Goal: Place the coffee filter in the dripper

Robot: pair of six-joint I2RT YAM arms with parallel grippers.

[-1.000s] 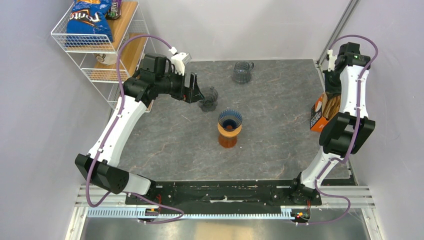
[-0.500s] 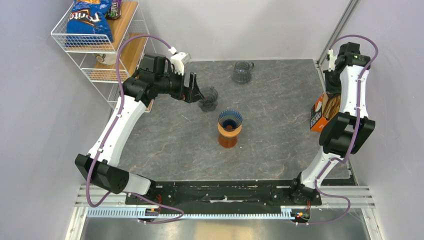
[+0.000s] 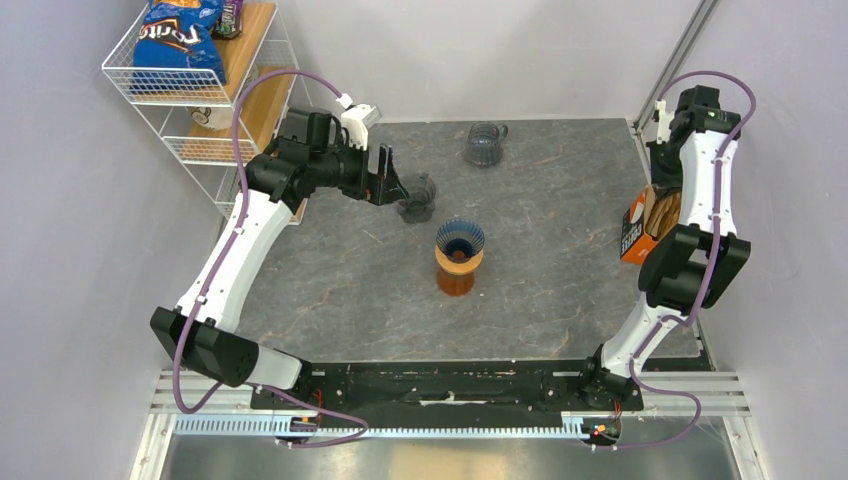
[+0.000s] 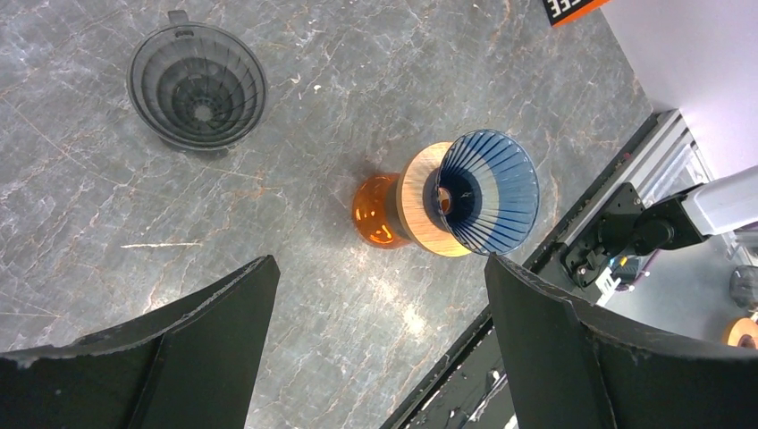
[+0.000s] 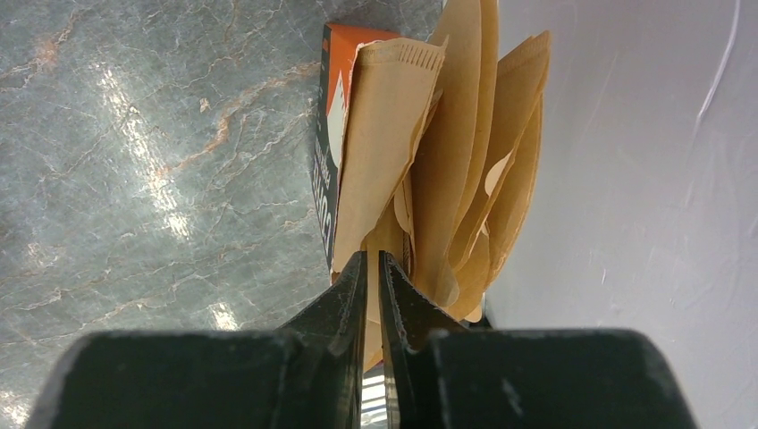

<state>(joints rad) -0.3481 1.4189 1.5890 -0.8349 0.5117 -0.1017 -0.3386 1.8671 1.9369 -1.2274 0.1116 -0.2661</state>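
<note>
The blue ribbed dripper point(image 3: 460, 239) sits on an orange glass carafe with a wooden collar at the table's middle; it also shows in the left wrist view point(image 4: 487, 192). Brown paper coffee filters point(image 5: 393, 134) stand in an orange box point(image 3: 633, 236) at the right edge. My right gripper point(image 5: 373, 259) points down into the box, its jaws closed to a thin slit on the edge of one filter. It shows above the box in the top view point(image 3: 662, 192). My left gripper point(image 3: 396, 190) hangs open and empty over the table's back left point(image 4: 380, 268).
A grey dripper point(image 3: 418, 198) stands beside the left gripper, also in the left wrist view point(image 4: 197, 85). A glass mug point(image 3: 485, 146) stands at the back. A wire shelf point(image 3: 200, 95) with a chips bag point(image 3: 180, 35) is at the far left. A wall runs along the filter box.
</note>
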